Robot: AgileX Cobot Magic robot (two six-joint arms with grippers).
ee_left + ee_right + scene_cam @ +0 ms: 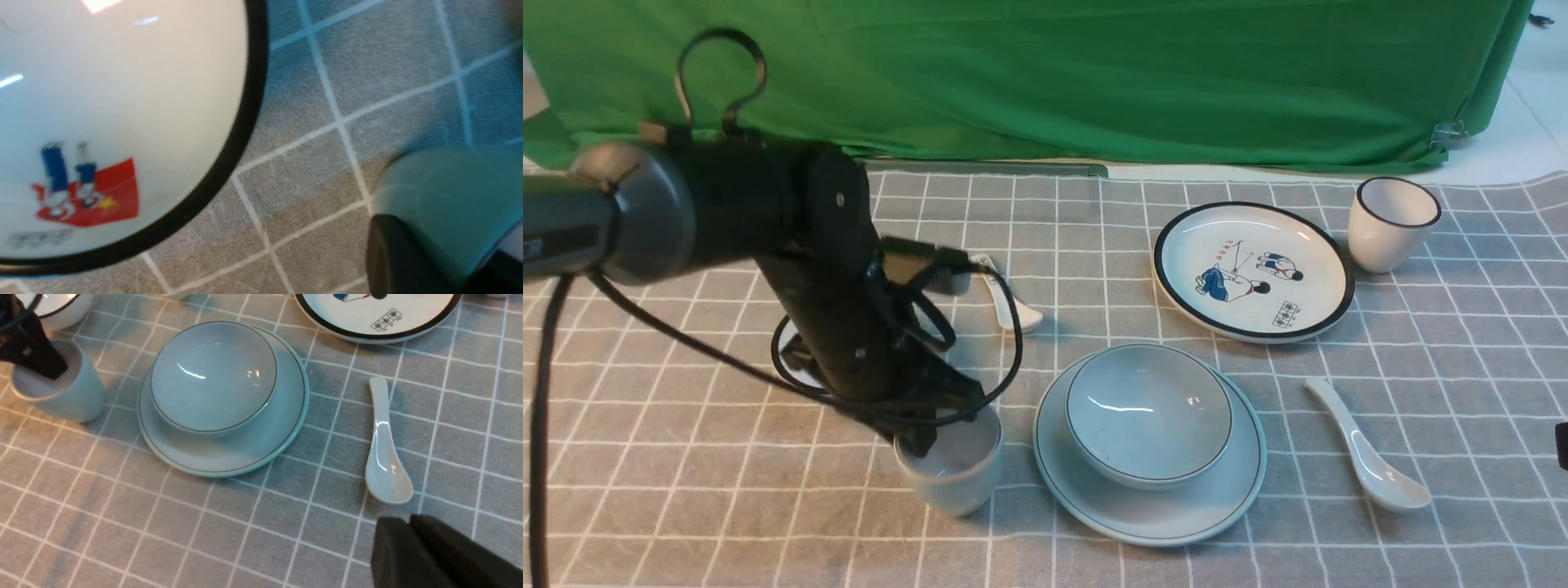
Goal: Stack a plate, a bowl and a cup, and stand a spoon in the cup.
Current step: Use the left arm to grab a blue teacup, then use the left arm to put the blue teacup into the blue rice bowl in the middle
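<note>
**Left arm (727,220) up close, with the cup (952,478) in its grip**

Its left gripper (923,434) was clamped on the wall of the cup, one finger inside and one outside. The cup leaned a little, and I could not tell if its bottom was on the checked cloth (686,506). The bowl (1148,412) sat in the plate (1168,516), and both lay to the right of the cup, near it but not touching. So the cup likely had to go up, over the bowl's rim, then down in the middle. Bare cloth lay between them, so the way looked open. A black-rimmed bowl (122,81) sat close behind the cup on the left, and a short spoon (1011,304) lay farther back. The spoon (1368,449) lay right of the plate, apart from it, handle pointing away from the robot and scoop toward it. The right gripper (410,539) was nearer to it, its fingers pressed together, holding nothing.
</note>
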